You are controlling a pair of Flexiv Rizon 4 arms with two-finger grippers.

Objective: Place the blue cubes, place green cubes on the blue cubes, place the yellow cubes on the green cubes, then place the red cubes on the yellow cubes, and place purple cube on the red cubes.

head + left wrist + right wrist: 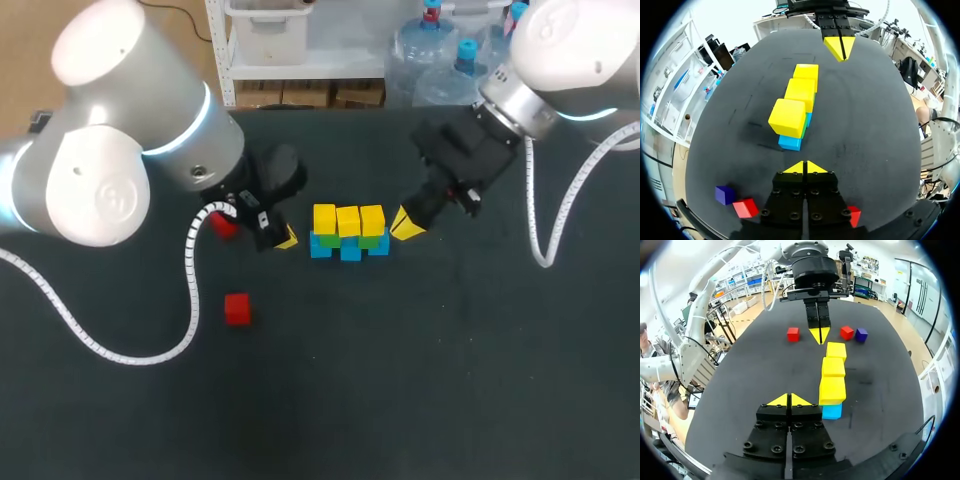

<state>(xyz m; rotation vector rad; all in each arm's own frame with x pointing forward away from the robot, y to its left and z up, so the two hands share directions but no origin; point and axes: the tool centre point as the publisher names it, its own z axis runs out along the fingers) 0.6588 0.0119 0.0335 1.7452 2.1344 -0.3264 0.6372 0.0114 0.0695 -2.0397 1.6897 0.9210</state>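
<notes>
- Left arm (120, 150), bulky and closest to the lens. The left gripper (804, 166) has its tips pressed together, holding nothing, at 9 o'clock of the cube row.
- Right arm (570, 50). The right gripper (788, 399) is likewise closed and empty, at 3 o'clock of the row.
- Dark table (450, 380).
- Mid-table row: three yellow cubes (348, 218) on green cubes (370, 241) on blue cubes (350, 252).
- Loose red cube (237, 308) at 8 o'clock of the row.
- Purple cube (725, 194) just beside a second red cube (745, 208), behind the left gripper.

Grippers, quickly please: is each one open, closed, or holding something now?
Left gripper: closed, holding nothing.
Right gripper: closed, holding nothing.
</notes>
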